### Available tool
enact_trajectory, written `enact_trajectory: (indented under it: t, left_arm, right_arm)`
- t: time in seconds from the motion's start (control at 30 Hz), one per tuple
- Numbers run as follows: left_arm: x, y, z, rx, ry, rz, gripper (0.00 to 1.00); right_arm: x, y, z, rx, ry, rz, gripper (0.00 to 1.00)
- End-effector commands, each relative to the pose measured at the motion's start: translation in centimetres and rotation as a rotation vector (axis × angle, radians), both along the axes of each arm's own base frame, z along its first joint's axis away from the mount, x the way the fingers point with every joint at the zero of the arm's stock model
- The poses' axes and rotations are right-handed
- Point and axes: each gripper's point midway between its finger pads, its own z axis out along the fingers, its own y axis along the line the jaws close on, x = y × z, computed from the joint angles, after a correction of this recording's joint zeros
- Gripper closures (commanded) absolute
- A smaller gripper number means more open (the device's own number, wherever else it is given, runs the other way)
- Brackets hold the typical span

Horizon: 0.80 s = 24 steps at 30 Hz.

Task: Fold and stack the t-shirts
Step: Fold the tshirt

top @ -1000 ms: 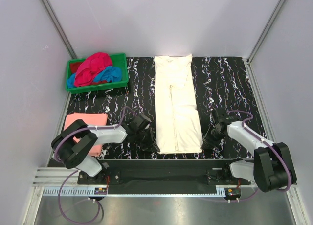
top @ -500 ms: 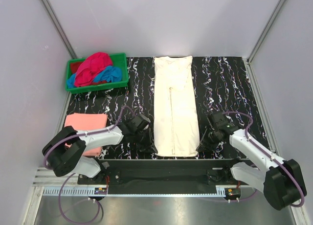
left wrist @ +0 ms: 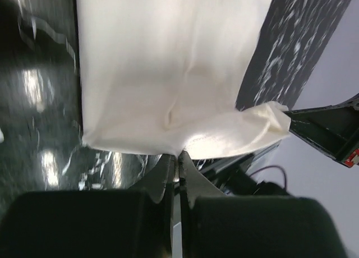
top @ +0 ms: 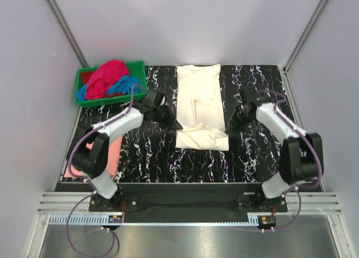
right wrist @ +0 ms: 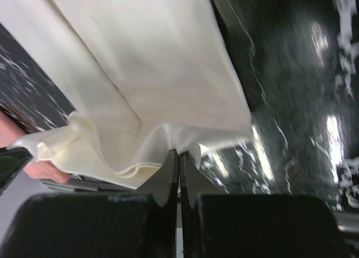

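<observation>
The cream t-shirt lies lengthwise in the middle of the black marbled table, its near end lifted and doubled back over itself. My left gripper is shut on the left corner of that lifted hem. My right gripper is shut on the right corner. Both hang at mid-table, level with each other, the cloth sagging between them. A folded salmon-pink t-shirt lies at the near left, partly hidden by my left arm. A magenta-red t-shirt and a blue one are heaped in the crate.
The green plastic crate stands at the far left corner of the table. Grey walls with metal posts close in the left, right and far sides. A black rail and the arm bases run along the near edge.
Both grippers have carried the cream shirt's near hem from the table's near edge away toward the middle, folding the shirt back over itself. Both arms are now stretched out farther.
</observation>
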Motion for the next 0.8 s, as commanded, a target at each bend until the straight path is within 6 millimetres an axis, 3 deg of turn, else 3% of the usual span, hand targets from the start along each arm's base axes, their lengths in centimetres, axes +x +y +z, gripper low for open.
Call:
enact_trajectory:
  t: [0.0,0.1,0.23,0.3,0.33,0.57,0.77]
  left_arm:
    - [4.3,-0.4,2.0,-0.048,-0.043,-0.027,1.0]
    - [7.4,0.4,1.4,-0.05,-0.027,0.013,1.0]
    - [11.8,0.6,2.2,-0.09,-0.054,0.051,1.0]
    - [12.8,0.5,1.9,-0.104,-0.037,0.059,1.0]
    - [13.4,0.5,1.2,-0.106,-0.02,0.064,1.0]
    - [16.9,0.4,1.3,-0.144,-0.036,0.093,1.0]
    - [18.5,0.2,0.4,-0.167,-0.02,0.114,1.0]
  right_arm:
    - [6.7,0.6,1.9,0.025,-0.107,0.094,1.0]
    - [10.9,0.4,2.1,-0.002,-0.127,0.12,1.0]
    - [14.5,0.3,1.9,0.015,-0.124,0.116,1.0]
    - [16.0,0.4,1.6,0.026,-0.123,0.117,1.0]
    - [16.4,0.5,1.5,0.033,-0.119,0.122,1.0]
    - [19.8,0.3,0.4,0.069,-0.138,0.118,1.0]
    - [22.2,0.1,0.5,0.088,-0.153,0.109,1.0]
